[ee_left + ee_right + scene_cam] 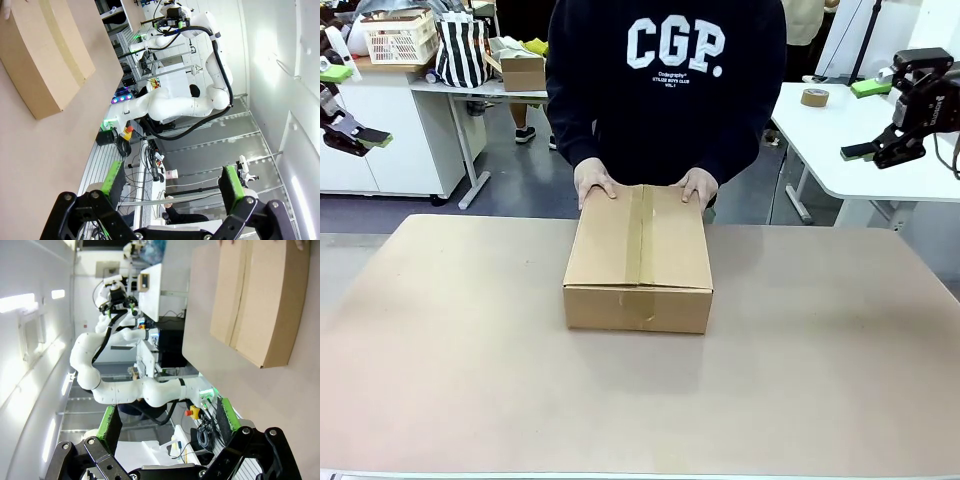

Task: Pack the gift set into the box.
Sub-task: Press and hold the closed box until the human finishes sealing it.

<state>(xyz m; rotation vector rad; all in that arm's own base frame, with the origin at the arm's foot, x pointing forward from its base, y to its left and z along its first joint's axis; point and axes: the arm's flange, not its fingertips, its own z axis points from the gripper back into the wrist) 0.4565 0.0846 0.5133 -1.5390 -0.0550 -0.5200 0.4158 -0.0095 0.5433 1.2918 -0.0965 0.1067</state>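
**Tan table, shut carton, both arms standing off**

Tan tabletop [440,380] stretches wide across the room. Off its left edge the left gripper [172,184] hangs in the air, green pads spread wide with nothing between them. At the middle of the table, toward the far edge, sits the box [640,250], flaps down with a strip of tape along the centre seam. A person across the table rests one hand [593,184] and the other hand [700,186] on its far corners. Off the right edge the right gripper [167,419] is likewise wide open and empty, well apart from the box.

I'd judge the carton stiff but easily dented, its plain faces slick for pads, and too broad for one gripper to span. Its weight can't be told. The best hold looks like a flap edge once the seam is opened, or both arms pressing opposite sides.
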